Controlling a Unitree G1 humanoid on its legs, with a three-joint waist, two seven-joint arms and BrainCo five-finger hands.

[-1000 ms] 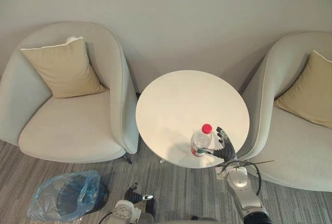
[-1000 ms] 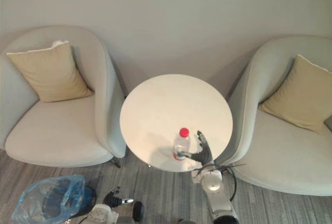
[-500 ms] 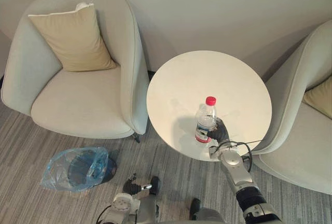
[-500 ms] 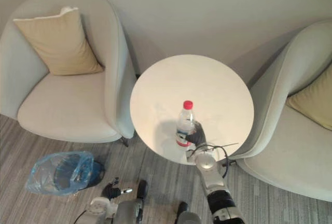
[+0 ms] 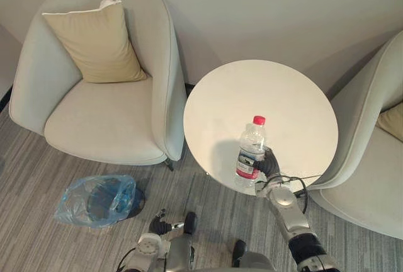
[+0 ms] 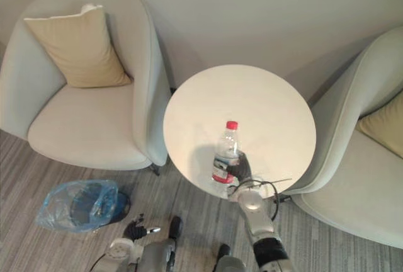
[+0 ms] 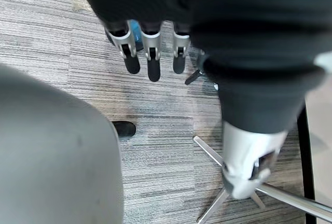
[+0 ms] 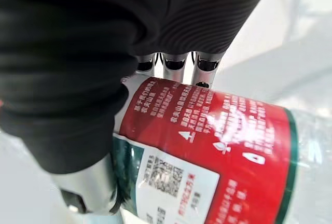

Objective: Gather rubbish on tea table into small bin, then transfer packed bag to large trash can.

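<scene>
A clear water bottle (image 5: pixel 250 152) with a red cap and red label stands upright near the front edge of the round white tea table (image 5: pixel 264 92). My right hand (image 5: pixel 269 164) is wrapped round its lower half. In the right wrist view the fingers (image 8: pixel 176 62) curl behind the label (image 8: pixel 207 146) and the thumb (image 8: pixel 88 187) presses on the near side. The small bin (image 5: pixel 99 200), lined with a blue plastic bag, sits on the carpet to the lower left. My left hand (image 5: pixel 162 225) hangs low above the carpet, its fingers (image 7: pixel 150 53) straight and empty.
A grey armchair (image 5: pixel 94 127) with a beige cushion (image 5: pixel 97 42) stands left of the table. A second armchair (image 5: pixel 371 158) stands close on the right. The table's metal legs (image 7: pixel 233 198) spread over the striped carpet near my left hand.
My right hand was open beside the bottle and has closed round it. The camera has turned, shifting the whole scene. The left hand has stayed low.
</scene>
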